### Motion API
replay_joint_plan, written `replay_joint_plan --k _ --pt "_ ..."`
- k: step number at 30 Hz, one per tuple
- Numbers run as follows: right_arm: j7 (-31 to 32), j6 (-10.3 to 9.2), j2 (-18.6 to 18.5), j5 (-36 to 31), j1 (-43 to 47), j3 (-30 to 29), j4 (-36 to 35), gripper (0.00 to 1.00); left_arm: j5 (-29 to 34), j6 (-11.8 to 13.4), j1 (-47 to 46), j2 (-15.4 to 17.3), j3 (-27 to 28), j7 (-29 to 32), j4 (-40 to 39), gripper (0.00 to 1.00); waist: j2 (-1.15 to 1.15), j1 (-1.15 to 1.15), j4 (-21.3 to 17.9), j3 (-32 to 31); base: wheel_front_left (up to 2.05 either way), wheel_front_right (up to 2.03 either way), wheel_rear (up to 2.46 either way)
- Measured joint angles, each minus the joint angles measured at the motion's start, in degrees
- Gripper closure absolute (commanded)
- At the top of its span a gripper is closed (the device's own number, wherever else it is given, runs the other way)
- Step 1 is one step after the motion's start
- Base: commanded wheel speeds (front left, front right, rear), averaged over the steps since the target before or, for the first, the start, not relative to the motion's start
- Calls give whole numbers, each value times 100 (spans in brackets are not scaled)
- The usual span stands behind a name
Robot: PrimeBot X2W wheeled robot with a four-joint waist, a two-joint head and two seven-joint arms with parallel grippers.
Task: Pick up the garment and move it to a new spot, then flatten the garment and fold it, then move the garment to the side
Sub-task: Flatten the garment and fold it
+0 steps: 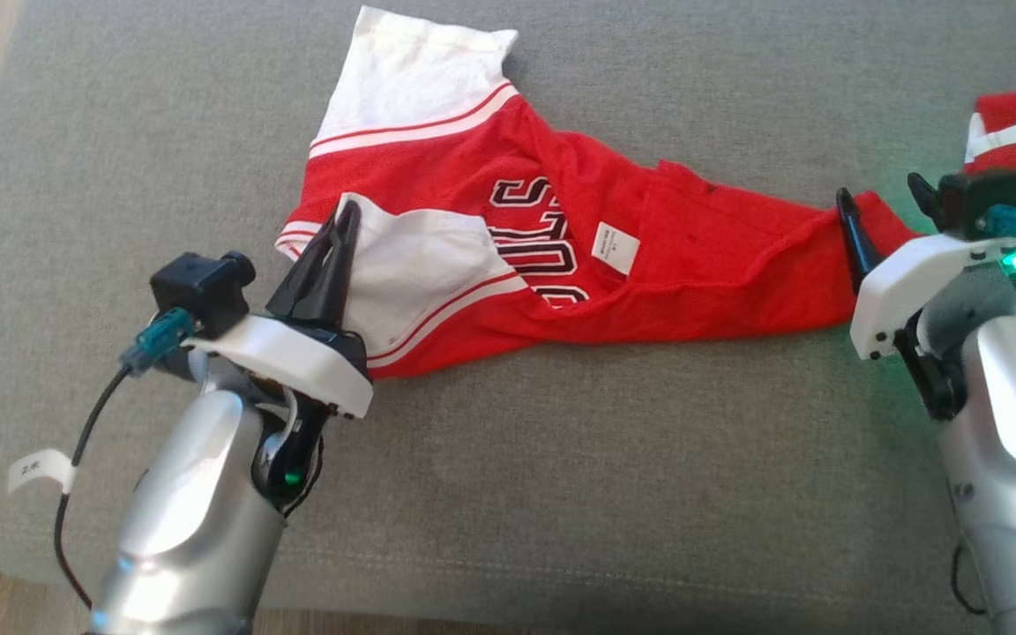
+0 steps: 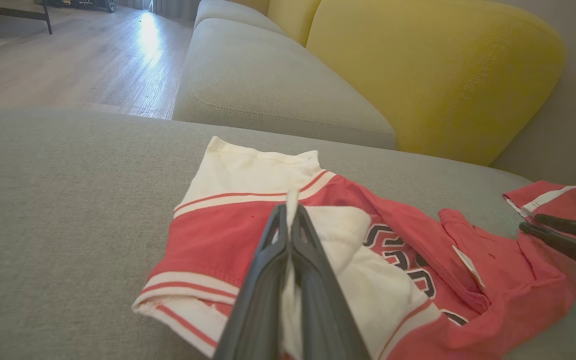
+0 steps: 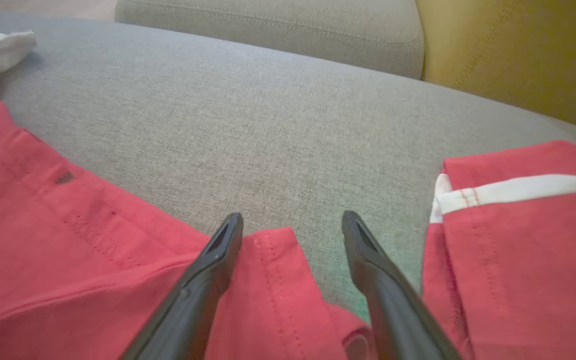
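Low, left arm [image 1: 199, 494], jaws on garment [image 1: 693, 265].

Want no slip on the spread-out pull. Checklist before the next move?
1. Left gripper shut on the white fold of the garment: ok.
2. Right gripper closed on cloth: not ok, jaws stand open.
3. Red hem corner lies between those open jaws: ok.
4. The garment lies flat: not ok, bunched and twisted on the grey cushion.
5. Red piece at the far right belongs to this garment: cannot tell.
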Motion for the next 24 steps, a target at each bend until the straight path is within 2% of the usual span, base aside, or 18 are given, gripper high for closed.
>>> replay_joint_plan --k 9,17,18,19,20,21,24 --pt "171 0 -174 372 -322 300 552 0 -47 0 -156 -8 -26 0 -25 100 0 0 73 119 0 0 0" --pt "224 0 -204 781 -419 588 686 0 -48 0 -160 -2 -26 0 -22 100 0 0 41 131 0 0 0" --pt "231 0 -215 836 -436 612 702 10 -48 0 -162 -2 -26 0 -22 100 0 0 38 131 0 0 0" --pt "253 0 -231 882 -455 656 716 56 -48 0 -163 -2 -26 0 -21 100 0 0 35 131 0 0 0" --pt "280 0 -248 921 -480 706 723 90 -48 0 -165 -1 -26 0 -20 100 0 0 32 131 0 0 0" --pt "280 0 -269 945 -494 748 725 100 -48 0 -168 -1 -26 0 -19 100 0 0 30 131 0 0 0" --pt "274 0 -327 1055 -497 833 740 100 -48 0 -201 -1 -26 0 -10 100 0 0 22 129 0 0 0"
